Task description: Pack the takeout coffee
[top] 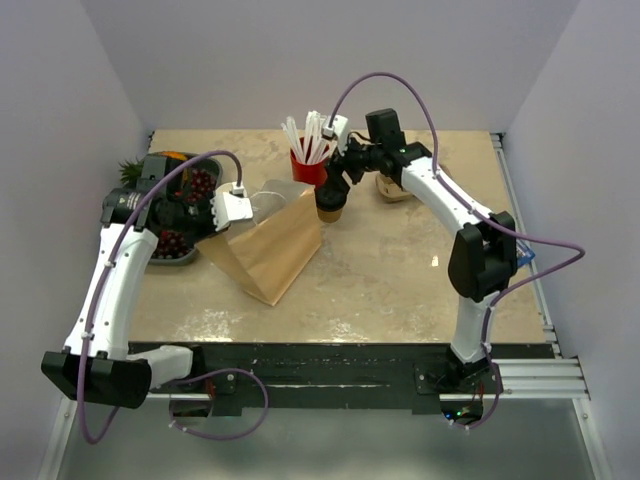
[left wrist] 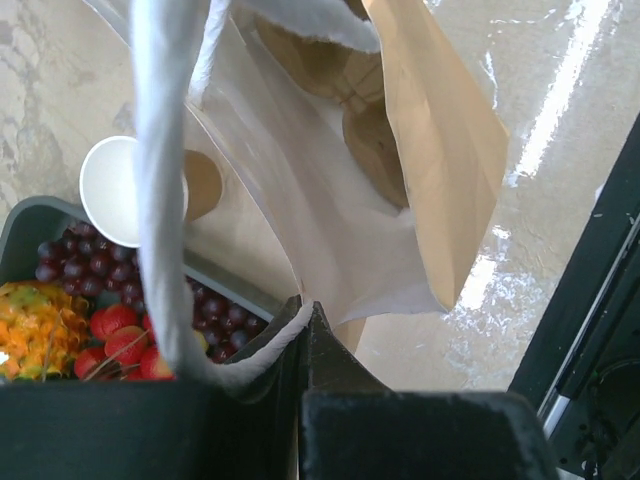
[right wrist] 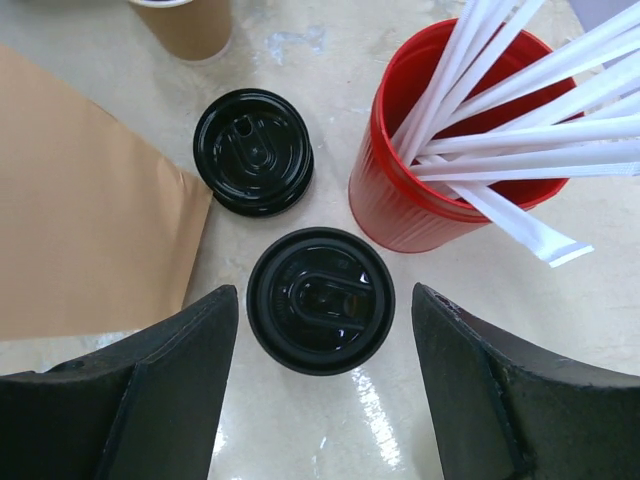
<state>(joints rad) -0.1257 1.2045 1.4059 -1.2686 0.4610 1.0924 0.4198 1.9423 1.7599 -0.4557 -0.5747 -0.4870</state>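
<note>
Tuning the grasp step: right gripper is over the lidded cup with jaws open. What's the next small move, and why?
Probably lower the right gripper straight down around the takeout coffee. Its open jaws flank the black lid, roughly centred and not touching, and the left gripper holds the paper bag by its rim, mouth open.

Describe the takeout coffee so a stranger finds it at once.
Behind the right corner of the brown paper bag stands a red cup of straws. The takeout coffee is in front of it: a short tan cup wearing a black lid, unlike the loose flat lid nearby.
</note>
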